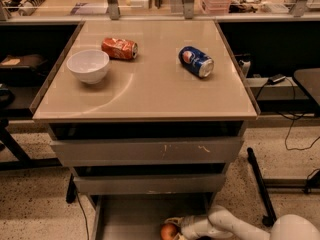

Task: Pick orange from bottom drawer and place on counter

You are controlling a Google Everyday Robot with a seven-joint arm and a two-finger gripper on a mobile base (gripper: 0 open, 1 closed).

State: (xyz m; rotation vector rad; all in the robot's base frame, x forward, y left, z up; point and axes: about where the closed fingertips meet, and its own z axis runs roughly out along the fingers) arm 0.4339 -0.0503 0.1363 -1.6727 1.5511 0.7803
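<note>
The orange [169,231] lies on the grey floor of the open bottom drawer [125,219], at the lower edge of the camera view. My gripper [176,227] reaches into the drawer from the right on a white arm [235,225], and its fingers [174,220] sit around the orange. The beige counter [150,84] tops the cabinet above.
On the counter are a white bowl [88,66] at the left, a crushed red-orange soda can [119,48] behind it and a blue soda can [196,61] lying at the right. Two closed grey drawers [150,151] sit above the open one. Cables run over the floor at right.
</note>
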